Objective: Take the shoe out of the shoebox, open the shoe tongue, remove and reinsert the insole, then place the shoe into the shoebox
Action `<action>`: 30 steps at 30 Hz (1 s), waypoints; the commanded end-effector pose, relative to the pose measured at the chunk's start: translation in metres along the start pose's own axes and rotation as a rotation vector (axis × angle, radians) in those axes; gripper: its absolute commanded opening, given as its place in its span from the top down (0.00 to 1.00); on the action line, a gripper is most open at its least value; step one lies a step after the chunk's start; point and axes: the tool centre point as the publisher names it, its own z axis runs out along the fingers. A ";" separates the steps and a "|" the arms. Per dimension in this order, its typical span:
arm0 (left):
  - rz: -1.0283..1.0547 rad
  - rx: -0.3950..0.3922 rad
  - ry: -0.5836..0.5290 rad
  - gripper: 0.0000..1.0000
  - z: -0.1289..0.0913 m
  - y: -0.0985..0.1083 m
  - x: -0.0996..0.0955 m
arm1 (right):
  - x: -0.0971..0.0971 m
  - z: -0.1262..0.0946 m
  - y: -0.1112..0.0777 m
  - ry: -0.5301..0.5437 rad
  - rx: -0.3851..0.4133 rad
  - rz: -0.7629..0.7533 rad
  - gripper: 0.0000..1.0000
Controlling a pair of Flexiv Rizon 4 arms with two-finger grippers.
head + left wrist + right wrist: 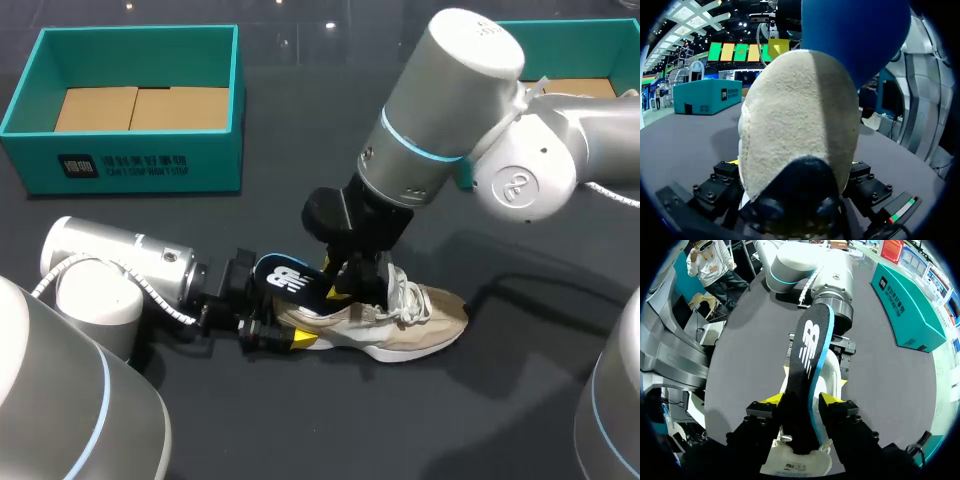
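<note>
The shoe lies mid-table, its heel clamped in the left gripper and largely hidden. The right gripper pinches the insole between its 2 fingers; the insole's lower end is out of sight.

L claw low, clamps shoe heel (arm near-horiz.); R claw points down, pinches insole.

A dark grey, matte table fills the scene, evenly lit from above. A soft shadow lies across its surface towards the right.
</note>
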 end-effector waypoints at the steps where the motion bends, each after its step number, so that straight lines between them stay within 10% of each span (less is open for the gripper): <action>1: 0.000 -0.002 -0.001 1.00 0.000 0.001 0.000 | 0.005 -0.007 0.002 -0.011 0.045 0.018 0.56; 8: 0.000 -0.002 -0.001 1.00 0.000 0.001 0.000 | -0.002 -0.012 0.005 0.114 0.053 0.081 0.51; 10: 0.000 -0.002 -0.001 1.00 0.000 0.001 0.000 | -0.005 -0.012 0.009 0.147 0.056 0.089 0.34; 23: 0.000 -0.002 -0.001 1.00 0.000 0.001 0.000 | -0.006 -0.012 0.020 0.225 0.038 0.188 0.45; 30: 0.000 -0.002 -0.001 1.00 0.000 0.001 0.000 | -0.007 -0.005 0.016 0.294 -0.005 0.255 0.27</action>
